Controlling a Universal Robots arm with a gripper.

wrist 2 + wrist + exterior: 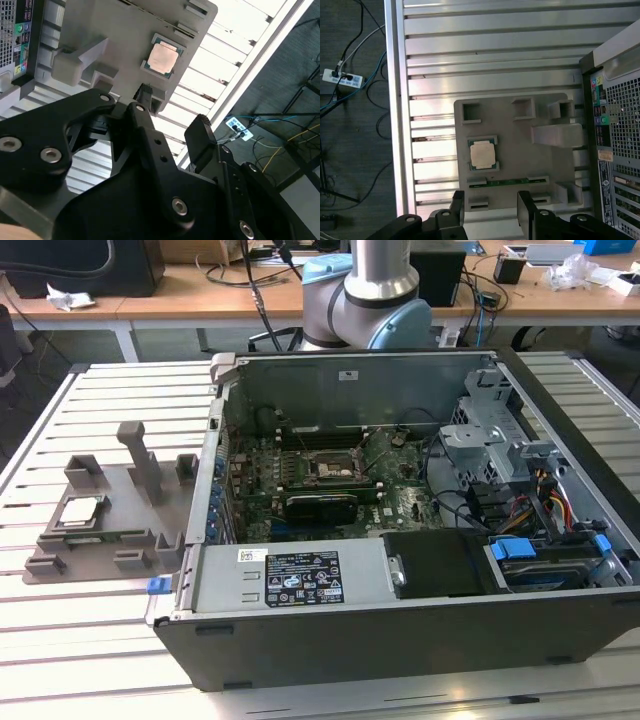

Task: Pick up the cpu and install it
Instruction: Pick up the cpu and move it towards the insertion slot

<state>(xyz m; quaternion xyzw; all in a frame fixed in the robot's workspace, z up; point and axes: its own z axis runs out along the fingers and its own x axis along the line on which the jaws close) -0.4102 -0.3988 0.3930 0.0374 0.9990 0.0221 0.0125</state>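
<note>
The open computer case (400,640) lies on the slatted table (100,640). Inside it, the motherboard (400,502) faces up, with the dark, metal-framed socket (333,468) near its middle. The drive bay with blue carriers (520,548) sits at 4 o'clock from the socket. The grey holder tray (120,490) rests on the table at 9 o'clock from the case, just beside it. The cpu (80,510) lies flat in the tray, toward the tray's 9 o'clock side. The robot arm (380,290) stands at 12 o'clock, behind the case.
</note>
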